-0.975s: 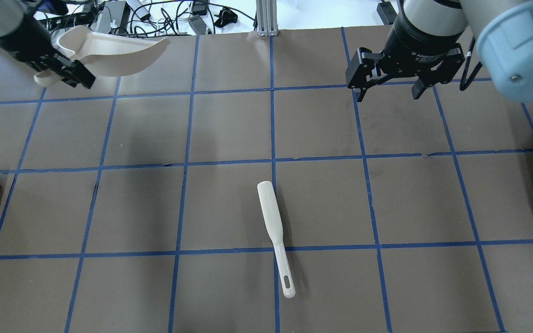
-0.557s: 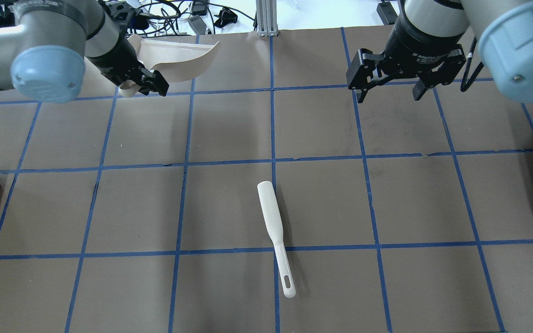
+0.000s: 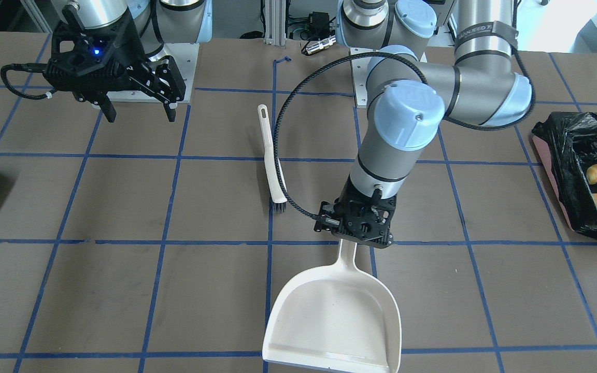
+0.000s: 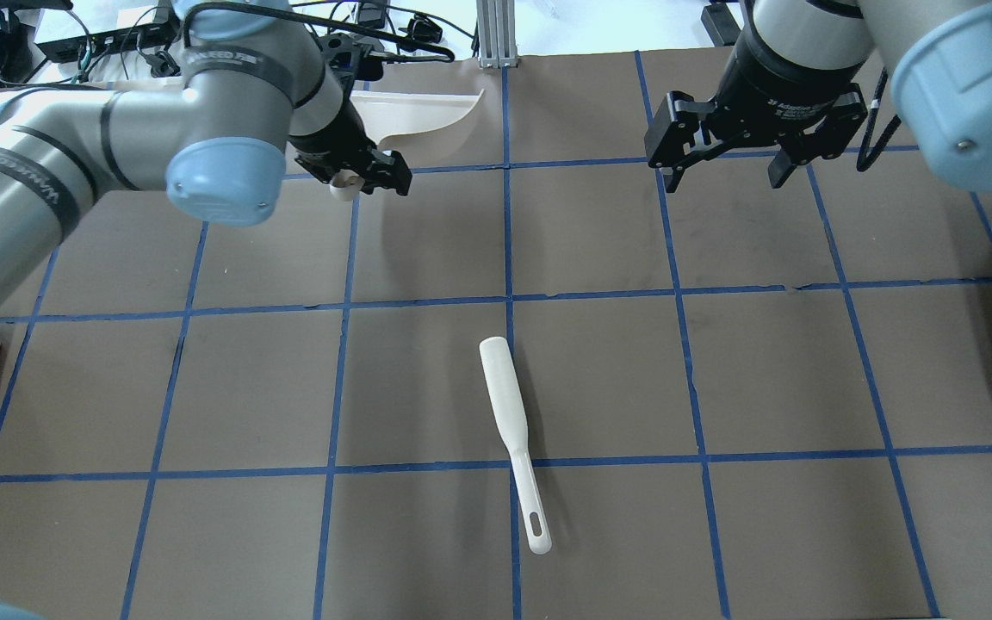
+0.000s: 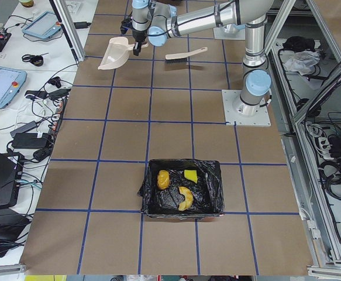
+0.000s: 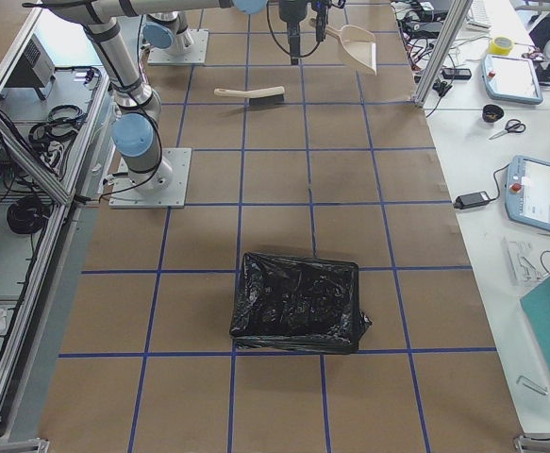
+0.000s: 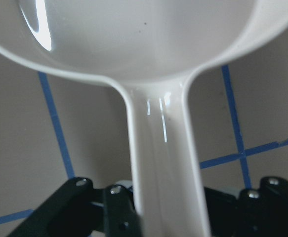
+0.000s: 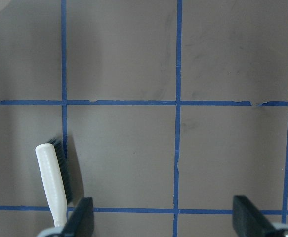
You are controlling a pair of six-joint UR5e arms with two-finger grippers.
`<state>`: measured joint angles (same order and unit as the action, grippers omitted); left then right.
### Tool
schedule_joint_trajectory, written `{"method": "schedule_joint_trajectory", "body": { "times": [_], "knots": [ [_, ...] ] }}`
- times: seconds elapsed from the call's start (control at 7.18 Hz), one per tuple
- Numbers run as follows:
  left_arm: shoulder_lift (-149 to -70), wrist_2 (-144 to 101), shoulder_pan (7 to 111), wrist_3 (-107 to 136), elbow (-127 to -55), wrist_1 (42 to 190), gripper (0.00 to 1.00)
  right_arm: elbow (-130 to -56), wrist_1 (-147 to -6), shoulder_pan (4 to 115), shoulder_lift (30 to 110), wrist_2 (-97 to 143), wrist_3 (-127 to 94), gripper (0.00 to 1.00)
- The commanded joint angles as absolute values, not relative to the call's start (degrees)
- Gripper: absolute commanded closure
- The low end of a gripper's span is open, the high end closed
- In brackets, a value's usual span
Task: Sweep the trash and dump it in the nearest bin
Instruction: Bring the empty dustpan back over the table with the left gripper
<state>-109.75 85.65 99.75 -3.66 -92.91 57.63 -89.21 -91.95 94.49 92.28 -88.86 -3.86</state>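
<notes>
My left gripper (image 3: pixel 358 229) is shut on the handle of the cream-white dustpan (image 3: pixel 335 316), whose mouth points away from the robot. It also shows in the overhead view (image 4: pixel 364 174) with the dustpan (image 4: pixel 418 112) near the far table edge. The pan looks empty in the left wrist view (image 7: pixel 148 44). My right gripper (image 4: pixel 722 176) is open and empty above bare table. The trash lies inside the black-lined bin (image 5: pixel 214 190) on the robot's left: a potato-like lump (image 5: pixel 163 179), a sponge wedge (image 5: pixel 190 174) and a croissant (image 5: pixel 185 199).
A white hand brush (image 4: pixel 509 430) with black bristles lies on the table mid-way between the arms, also seen in the right wrist view (image 8: pixel 52 182). A second black-bagged bin (image 6: pixel 298 302) stands at the robot's right end. Cables and devices lie beyond the far edge.
My left arm has swung from the far left corner toward the table's middle, carrying the dustpan with it. The right arm and the brush have not moved.
</notes>
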Motion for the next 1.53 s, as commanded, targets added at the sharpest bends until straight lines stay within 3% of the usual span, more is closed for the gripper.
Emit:
{"method": "schedule_joint_trajectory", "body": {
  "times": [0.0,1.39],
  "knots": [
    [-112.6,86.2,105.4,0.5,-93.8,53.5,1.00,-89.2,-91.8,94.5,92.3,-88.9,-3.9,0.00],
    [-117.2,86.4,112.1,11.1,-97.3,47.9,1.00,-89.3,-91.7,94.6,92.3,-88.7,-3.9,0.00]
  ]
}}
